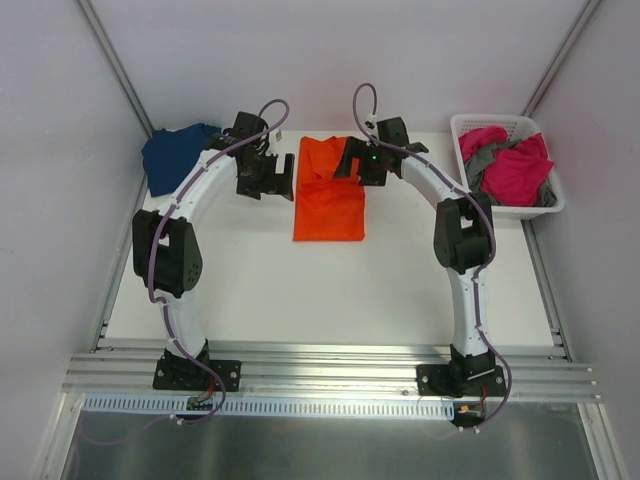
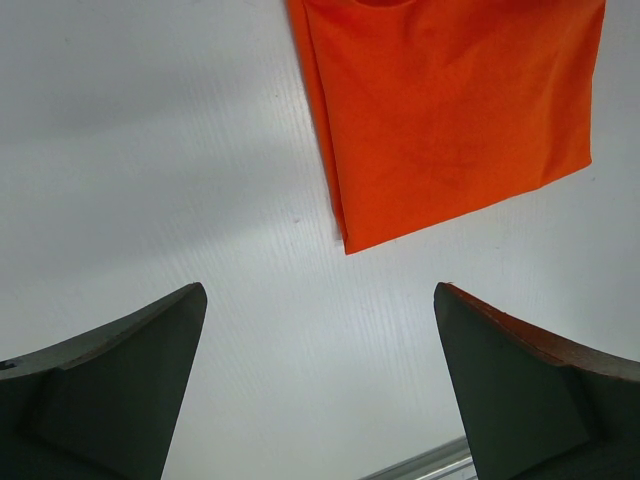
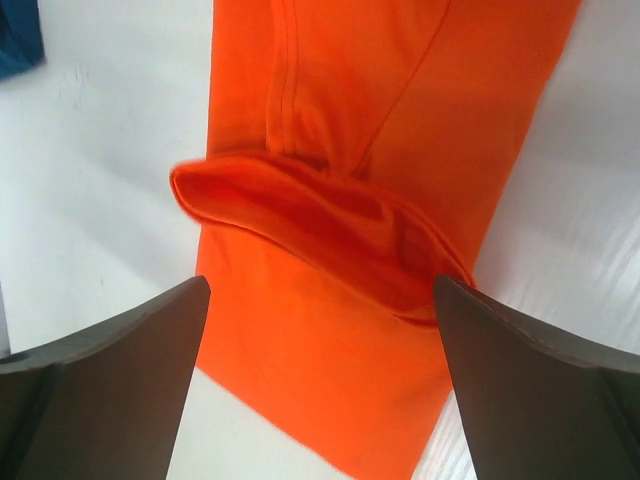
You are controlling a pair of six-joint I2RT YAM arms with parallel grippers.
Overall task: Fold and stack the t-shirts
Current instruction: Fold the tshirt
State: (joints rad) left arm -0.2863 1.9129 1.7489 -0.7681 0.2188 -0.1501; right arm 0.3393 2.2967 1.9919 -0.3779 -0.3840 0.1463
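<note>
An orange t-shirt (image 1: 328, 195) lies folded into a long rectangle at the table's far centre; it also fills the top of the left wrist view (image 2: 450, 110) and most of the right wrist view (image 3: 380, 200). My left gripper (image 1: 270, 178) hangs open just left of it, over bare table (image 2: 320, 300), with nothing between its fingers. My right gripper (image 1: 355, 165) stands open above the shirt's far end (image 3: 320, 290), where a loose fold of orange cloth bulges up; it holds nothing. A navy t-shirt (image 1: 175, 155) lies at the far left. Pink and grey t-shirts (image 1: 510, 165) fill the basket.
A white slotted basket (image 1: 500, 213) stands at the far right corner of the table. Metal rails (image 1: 330, 370) run along the near edge by the arm bases, and grey walls close in on both sides.
</note>
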